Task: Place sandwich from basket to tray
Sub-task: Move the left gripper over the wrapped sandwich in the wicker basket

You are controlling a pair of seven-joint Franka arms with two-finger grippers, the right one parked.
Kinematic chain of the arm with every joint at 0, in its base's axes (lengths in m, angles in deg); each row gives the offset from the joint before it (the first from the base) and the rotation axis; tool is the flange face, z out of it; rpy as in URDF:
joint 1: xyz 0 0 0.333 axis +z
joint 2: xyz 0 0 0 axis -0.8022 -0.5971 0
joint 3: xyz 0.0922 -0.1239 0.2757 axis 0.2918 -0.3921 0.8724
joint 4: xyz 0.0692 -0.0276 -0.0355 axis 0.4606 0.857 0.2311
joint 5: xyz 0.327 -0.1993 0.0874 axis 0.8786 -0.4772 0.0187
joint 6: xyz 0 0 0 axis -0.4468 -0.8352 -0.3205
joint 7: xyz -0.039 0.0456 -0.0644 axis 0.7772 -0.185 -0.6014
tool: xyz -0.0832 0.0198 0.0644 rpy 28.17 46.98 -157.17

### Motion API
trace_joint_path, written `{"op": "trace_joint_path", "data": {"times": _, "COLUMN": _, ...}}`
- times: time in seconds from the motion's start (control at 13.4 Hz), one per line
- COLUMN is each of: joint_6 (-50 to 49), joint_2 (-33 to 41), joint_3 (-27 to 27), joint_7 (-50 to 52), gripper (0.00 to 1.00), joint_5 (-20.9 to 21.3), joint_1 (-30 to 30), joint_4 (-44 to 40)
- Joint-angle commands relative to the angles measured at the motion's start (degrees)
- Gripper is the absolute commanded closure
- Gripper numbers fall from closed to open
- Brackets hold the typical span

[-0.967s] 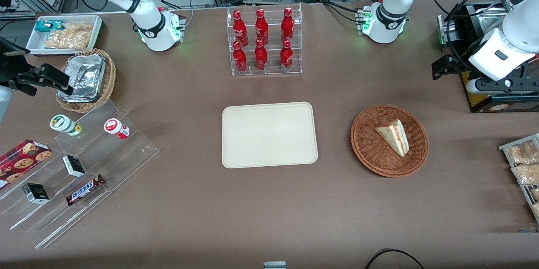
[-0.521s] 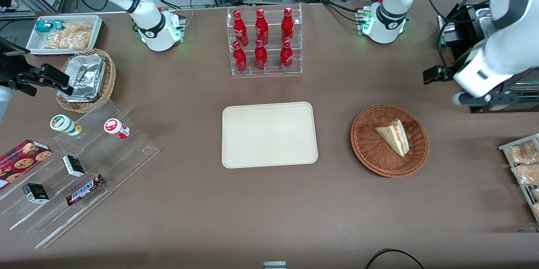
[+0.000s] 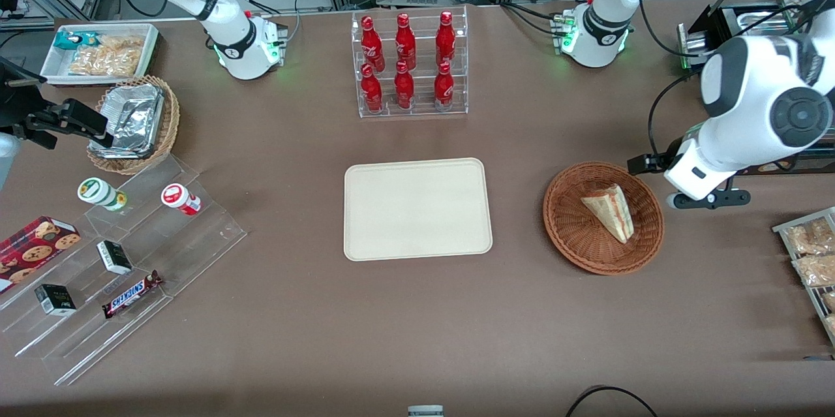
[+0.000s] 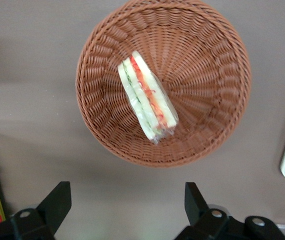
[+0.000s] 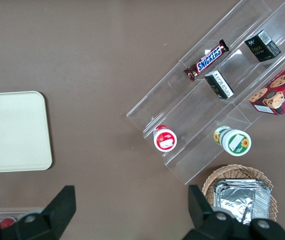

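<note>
Item — sandwich (image 3: pixel 610 211), lying in the basket (image 3: pixel 569 229), at three o'clock from the tray (image 3: pixel 417 209). Our gripper (image 4: pixel 127 207) is hovering beside the basket's rim, jaws spread and empty — we are lining up the grasp.

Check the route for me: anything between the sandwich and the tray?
Nothing visible. The sandwich lies in the basket, bare table separates it from the tray, and the open gripper hovers beside the basket.

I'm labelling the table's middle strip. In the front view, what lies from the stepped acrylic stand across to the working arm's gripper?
Stepped acrylic stand → tray → basket holding the sandwich → gripper, beside the basket, open in the wrist view.
</note>
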Motion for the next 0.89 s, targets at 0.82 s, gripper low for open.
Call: {"op": "trace_joint_path", "data": {"times": 0.82, "joint_6": 30.9, "joint_2": -6.2, "joint_3": -0.2, "joint_7": 41.9, "gripper": 0.00, "joint_5": 2.7, "joint_1": -2.7, "joint_4": 14.4}}
